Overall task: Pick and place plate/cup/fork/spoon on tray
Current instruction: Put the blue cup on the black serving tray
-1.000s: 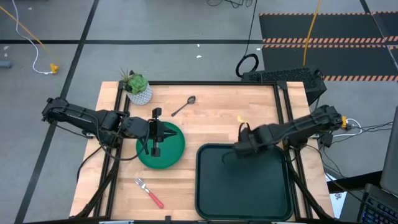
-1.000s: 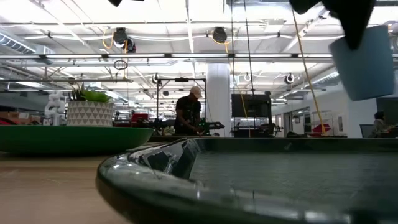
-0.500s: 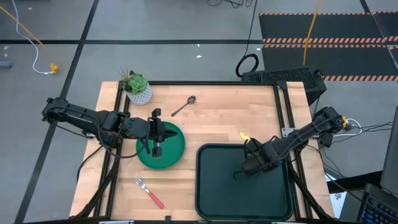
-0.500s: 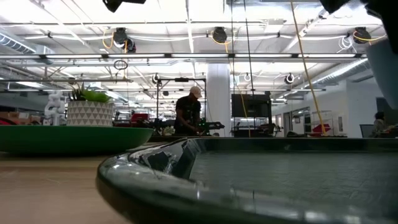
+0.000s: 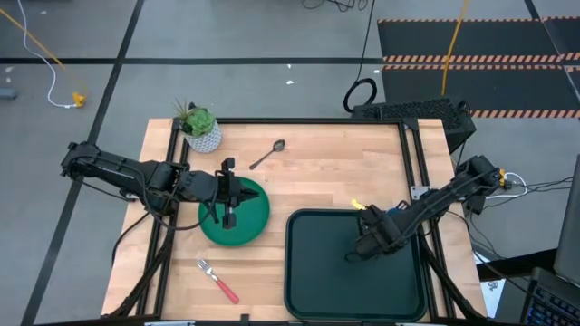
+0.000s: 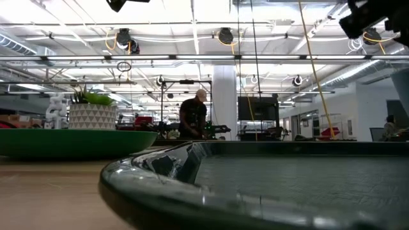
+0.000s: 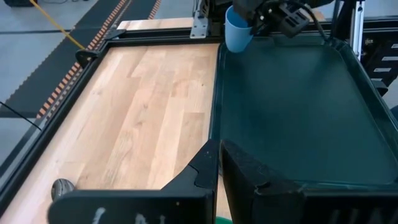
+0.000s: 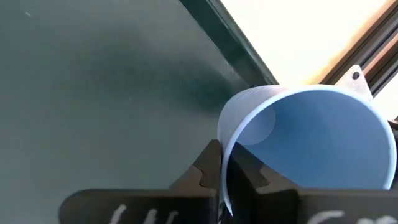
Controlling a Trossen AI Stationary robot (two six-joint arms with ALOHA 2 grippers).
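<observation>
Landmark: the large dark blackish-green rectangular tray (image 5: 317, 272) with rounded corners and raised rim, at the near right of the wooden table (image 5: 317, 177).

Right gripper (image 5: 373, 237): over the tray's far right part, just inside the rim. Fingers (image 8: 211, 171) pinched on the wall of the small bright blue round cup (image 8: 311, 140), one inside the mouth, one outside. Cup is tilted, with its open mouth facing the wrist camera. In the left wrist view the cup (image 7: 237, 30) sits at the tray's far corner (image 7: 273, 112), held by the right gripper (image 7: 267, 14); whether its base touches the tray floor cannot be told.

Left gripper (image 5: 227, 199): well left of the tray, over the round flat green plate (image 5: 249, 222). Its own wrist view shows the two dark fingers (image 7: 249, 177) drawn together with only a thin slit between them and nothing in it. Plate lies flat on the table, just left of the tray's far-left corner; its edge (image 6: 70, 142) shows in the low view beside the tray rim (image 6: 166, 176).

Fork with silver tines and red-pink handle (image 5: 217, 281): flat on the table, left of the tray, nearer the front edge than the plate.

Small slim all-metal spoon (image 5: 268, 154): flat on the table, beyond the tray toward the far edge, lying diagonally.

White pot with a green plant (image 5: 201, 129): far left corner, well apart from the tray.

A person (image 6: 192, 116) stands in the room beyond the table.
</observation>
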